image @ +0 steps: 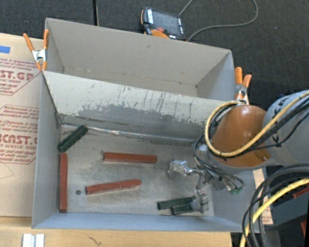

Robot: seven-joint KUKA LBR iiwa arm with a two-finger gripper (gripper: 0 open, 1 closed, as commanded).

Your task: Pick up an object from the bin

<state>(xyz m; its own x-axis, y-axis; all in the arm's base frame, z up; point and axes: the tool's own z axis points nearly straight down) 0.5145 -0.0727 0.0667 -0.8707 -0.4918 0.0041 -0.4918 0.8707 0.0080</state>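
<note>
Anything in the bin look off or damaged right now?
Nothing stands out: three red-brown flat bars and three dark green bars lie loose and whole on the floor of the grey metal bin.

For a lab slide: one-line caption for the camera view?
Robot hand by a dark green bar in the grey bin, lower right; three red-brown bars lie farther left.

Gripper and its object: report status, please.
Gripper open, low at right end of bin. Dark green bar beside it, not held. Red-brown bars well apart.
</note>
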